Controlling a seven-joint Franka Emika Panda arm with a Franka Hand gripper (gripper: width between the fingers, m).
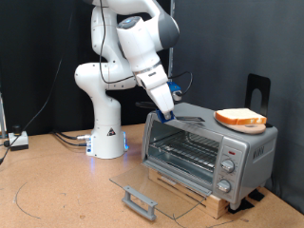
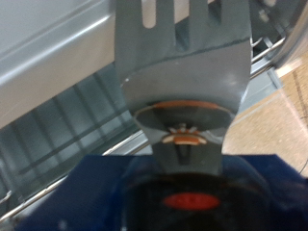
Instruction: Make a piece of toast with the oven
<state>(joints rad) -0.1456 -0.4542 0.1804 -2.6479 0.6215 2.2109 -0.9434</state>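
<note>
The silver-grey oven (image 1: 249, 150) stands at the exterior view's right. Its glass door (image 1: 157, 182) is dropped open and the wire rack (image 1: 185, 147) inside is bare. The piece of toast (image 1: 240, 118) lies on a round wooden plate (image 1: 253, 129) on top of the oven. My gripper (image 1: 165, 106) hangs over the oven's top left corner, shut on the black handle (image 1: 167, 113) of a grey slotted spatula (image 1: 193, 120). The blade reaches along the oven top towards the toast, short of it. In the wrist view my blue fingers show on both sides of the spatula's handle, and the rack (image 2: 58, 135) shows below.
The door's handle (image 1: 139, 201) juts out at table level in front of the oven. Knobs (image 1: 228, 167) sit on the oven's right panel. A black stand (image 1: 258, 90) rises behind the oven. The arm's base (image 1: 106, 138) and cables (image 1: 57, 139) are at the left.
</note>
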